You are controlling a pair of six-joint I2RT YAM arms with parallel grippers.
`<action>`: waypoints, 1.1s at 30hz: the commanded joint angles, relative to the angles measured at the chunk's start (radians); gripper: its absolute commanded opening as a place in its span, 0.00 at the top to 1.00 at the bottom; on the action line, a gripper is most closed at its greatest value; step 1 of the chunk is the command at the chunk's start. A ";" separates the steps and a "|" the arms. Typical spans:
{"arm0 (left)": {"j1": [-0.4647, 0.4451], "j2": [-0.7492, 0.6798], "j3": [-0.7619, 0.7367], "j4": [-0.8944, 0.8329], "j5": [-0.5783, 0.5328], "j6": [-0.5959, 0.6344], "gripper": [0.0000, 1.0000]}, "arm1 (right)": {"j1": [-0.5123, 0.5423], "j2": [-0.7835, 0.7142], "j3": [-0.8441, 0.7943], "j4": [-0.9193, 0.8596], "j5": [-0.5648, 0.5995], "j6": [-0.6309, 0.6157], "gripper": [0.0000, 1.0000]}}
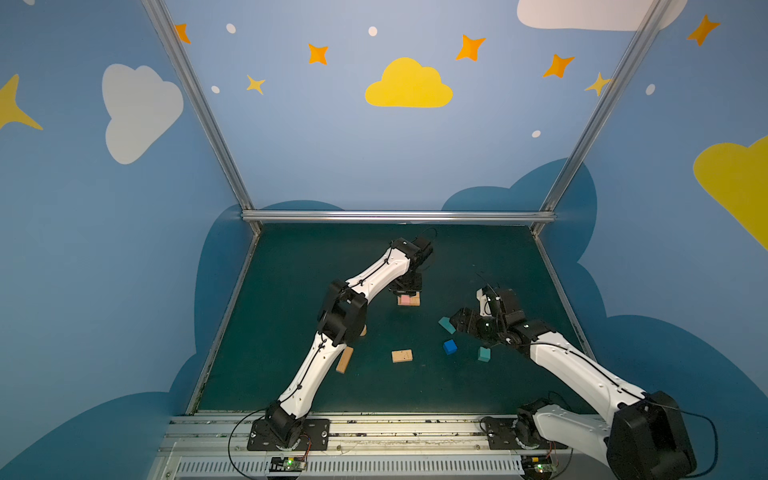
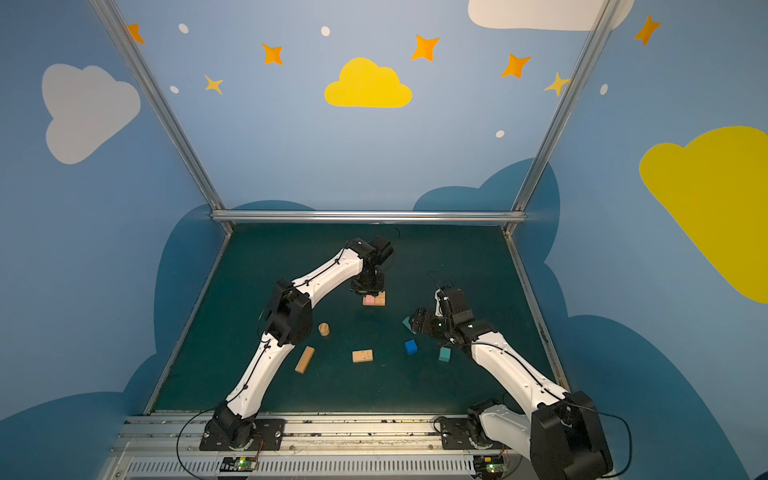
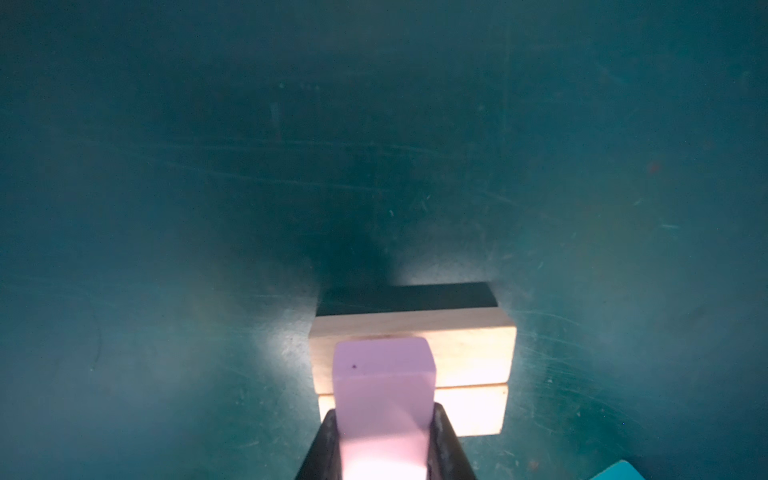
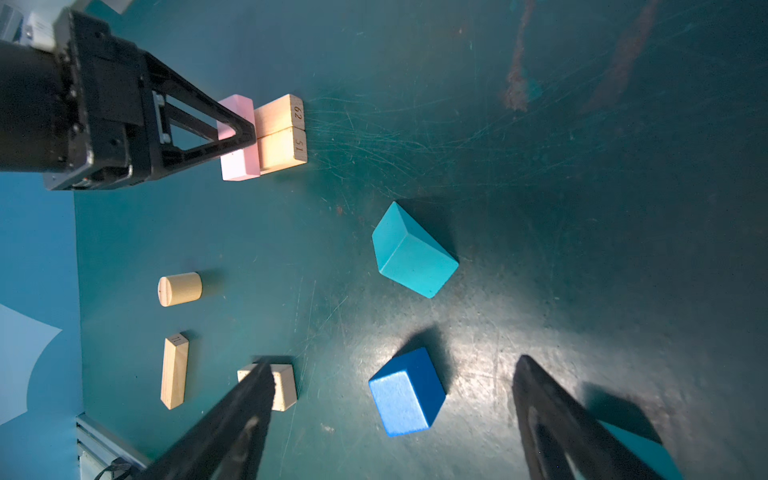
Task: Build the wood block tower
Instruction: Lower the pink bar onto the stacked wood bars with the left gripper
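The left end effector [image 4: 243,133] is clamped on the pink bar [image 3: 384,374], gripping its long sides so the bar hangs crosswise over the pair of tan bars [image 4: 282,147]. These lie side by side, touching, on the far middle of the desk [image 1: 311,270]. Laid across both, the pink bar would tie the base together and make a second layer. It looks pressed against the bars' tops, though I cannot tell whether a gap remains. The left arm reaches well forward with its elbow raised and its wrist bent straight down, which suits a vertical placement. The right end effector [image 4: 395,363] has its jaws wide apart and holds nothing. It is angled down over the blue cube [image 4: 405,392], near the teal house-shaped piece [image 4: 411,251] and the teal cube [image 1: 483,354], probably staged for the next pick. The right arm swings outward from its base to a raised elbow, then reaches back inward. A tan cylinder [image 4: 179,289], a loose tan bar [image 4: 174,370] and a short tan block [image 1: 402,355] wait nearer the front.
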 commanded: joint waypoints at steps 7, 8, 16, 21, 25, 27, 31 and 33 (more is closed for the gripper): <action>0.001 0.025 0.052 -0.036 -0.020 -0.013 0.95 | -0.005 0.016 -0.008 0.015 -0.015 -0.002 0.12; 0.001 0.029 0.058 -0.038 -0.021 -0.013 0.94 | -0.005 0.016 -0.009 0.014 -0.015 -0.002 0.12; 0.003 0.044 0.077 -0.050 -0.019 -0.016 0.93 | -0.008 0.017 -0.008 0.013 -0.015 0.000 0.12; 0.005 0.044 0.076 -0.055 -0.024 -0.020 0.93 | -0.007 0.022 -0.006 0.015 -0.018 -0.001 0.12; 0.004 0.044 0.074 -0.057 -0.024 -0.027 0.93 | -0.008 0.028 -0.007 0.021 -0.025 0.001 0.12; 0.005 0.044 0.073 -0.058 -0.025 -0.032 0.93 | -0.006 0.031 -0.005 0.024 -0.029 0.001 0.12; 0.004 0.044 0.074 -0.059 -0.029 -0.038 0.93 | -0.007 0.029 -0.008 0.021 -0.029 0.001 0.12; 0.004 0.044 0.072 -0.059 -0.033 -0.041 0.93 | -0.007 0.028 -0.007 0.020 -0.028 0.001 0.12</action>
